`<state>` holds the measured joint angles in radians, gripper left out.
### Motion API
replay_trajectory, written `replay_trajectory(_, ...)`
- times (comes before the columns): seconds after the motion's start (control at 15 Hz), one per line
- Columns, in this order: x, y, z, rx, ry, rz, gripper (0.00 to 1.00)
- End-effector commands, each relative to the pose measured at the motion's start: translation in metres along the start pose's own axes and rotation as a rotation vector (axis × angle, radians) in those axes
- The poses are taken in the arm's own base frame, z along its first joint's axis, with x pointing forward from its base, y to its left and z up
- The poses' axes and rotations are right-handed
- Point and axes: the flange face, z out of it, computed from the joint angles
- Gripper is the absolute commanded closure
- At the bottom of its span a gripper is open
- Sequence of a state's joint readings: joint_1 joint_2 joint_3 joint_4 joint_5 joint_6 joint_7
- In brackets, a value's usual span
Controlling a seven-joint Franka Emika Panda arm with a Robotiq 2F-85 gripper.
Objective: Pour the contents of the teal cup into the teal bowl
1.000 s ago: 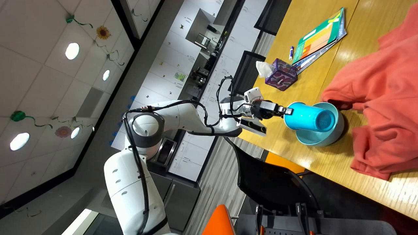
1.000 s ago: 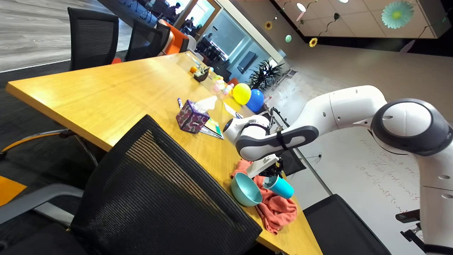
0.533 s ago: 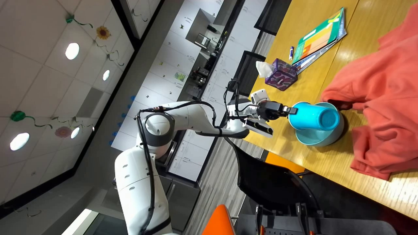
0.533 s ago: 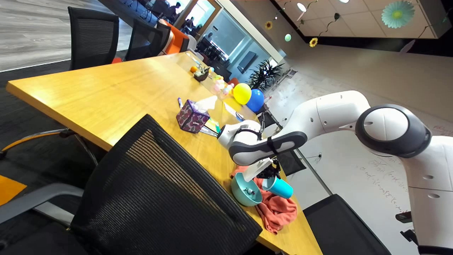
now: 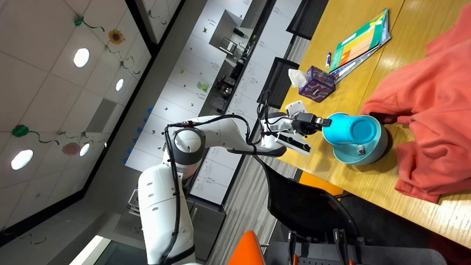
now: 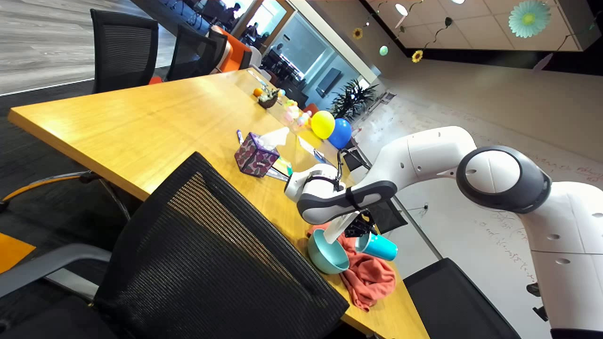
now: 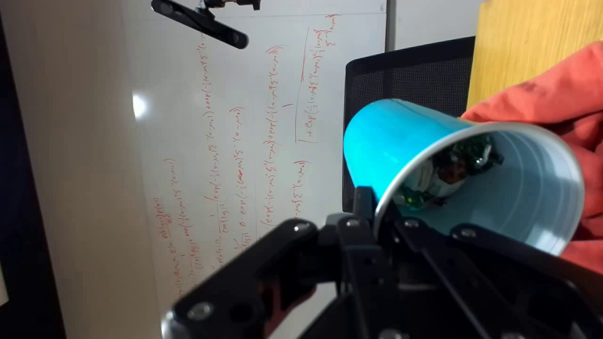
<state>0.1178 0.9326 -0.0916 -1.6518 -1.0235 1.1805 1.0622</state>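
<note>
My gripper [image 5: 326,123] is shut on the rim of the teal cup [image 5: 349,129], with one finger inside and one outside in the wrist view [image 7: 384,207]. The cup [image 6: 382,247] is held tilted on its side above the teal bowl's far part. The wide teal bowl [image 5: 346,156] stands on the table below it and also shows in an exterior view [image 6: 328,259]. A small wrapped piece [image 5: 361,149] shows at the bowl's inside, just below the cup. In the wrist view, green and white wrapped candy [image 7: 447,176] lies inside the cup [image 7: 400,136].
A salmon-red cloth [image 5: 434,110] lies beside the bowl on the wooden table [image 5: 371,184]. A purple tissue box [image 5: 318,84], a marker [image 5: 328,59] and folders [image 5: 362,40] lie further off. Black chairs [image 6: 212,263] stand at the table edge.
The cup stayed over the bowl and turned more. A wrapped piece dropped from the cup into the bowl; it showed there half a second ago.
</note>
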Motion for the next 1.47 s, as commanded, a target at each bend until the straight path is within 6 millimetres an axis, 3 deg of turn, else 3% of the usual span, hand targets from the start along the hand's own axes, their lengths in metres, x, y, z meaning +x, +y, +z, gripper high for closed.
replay_trajectory(0.0,0.005,0.002,-0.006,-0.080,-0.001,-0.027,0.99)
replay_trajectory(1.07,0.012,0.000,-0.014,-0.219,0.037,-0.101,0.99)
replay_trajectory(1.27,0.009,0.025,-0.019,-0.135,0.042,-0.071,0.99)
replay_trajectory(1.4,0.007,0.051,-0.021,-0.076,0.038,-0.032,0.99)
